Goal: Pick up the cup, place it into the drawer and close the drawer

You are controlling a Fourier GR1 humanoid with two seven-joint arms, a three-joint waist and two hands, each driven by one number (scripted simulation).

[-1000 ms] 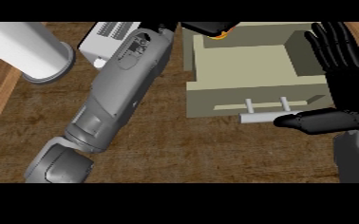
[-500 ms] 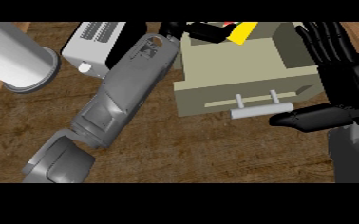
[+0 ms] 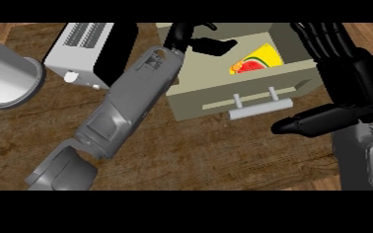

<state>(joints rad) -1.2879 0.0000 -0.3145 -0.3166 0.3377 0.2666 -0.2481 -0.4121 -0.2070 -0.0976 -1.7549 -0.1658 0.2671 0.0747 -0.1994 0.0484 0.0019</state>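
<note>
Single head view, set above and close, faces steeply down; the drawer [image 3: 218,95] lies between left hand [image 3: 191,38] and right hand [image 3: 350,79].

— Any lettering on the white toaster [image 3: 82,54]?
— None legible from here.
— The drawer [image 3: 218,98] front?
— Plain. No label, no number.
— The yellow cup [image 3: 256,61] lying in it?
— Carries a red-and-green picture, like a watermelon slice. No words or brand to read.
</note>
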